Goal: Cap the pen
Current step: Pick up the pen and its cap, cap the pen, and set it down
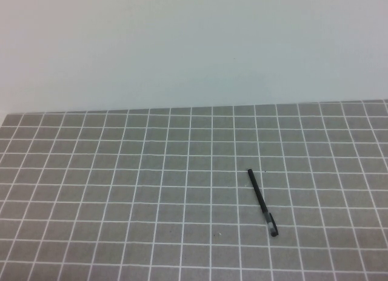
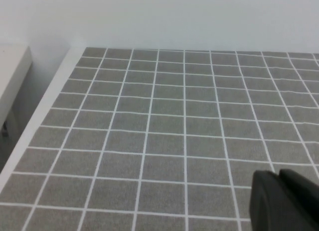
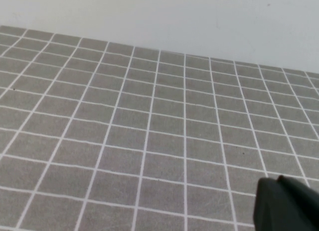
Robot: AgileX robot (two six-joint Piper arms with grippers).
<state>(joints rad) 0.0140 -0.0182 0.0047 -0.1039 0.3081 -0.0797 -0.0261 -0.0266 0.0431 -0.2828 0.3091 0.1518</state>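
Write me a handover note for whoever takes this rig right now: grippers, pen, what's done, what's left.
Left gripper: only a dark edge shows in its wrist view, above the grid; absent from the high view.
Right gripper: likewise.
Slim black pen lies flat on the grey white-gridded table, right of centre, untouched.
No separate cap visible; capped or not, cannot tell.
Left: confirm cap, grasp pen, cap it.

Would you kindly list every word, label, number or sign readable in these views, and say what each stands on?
No text can be read anywhere.
On the pen: a small pale patch toward one end, too small to read.
On the table: only white grid lines, no writing.
On the left tool and right tool, each at the edge of its own wrist view: plain black, no lettering.
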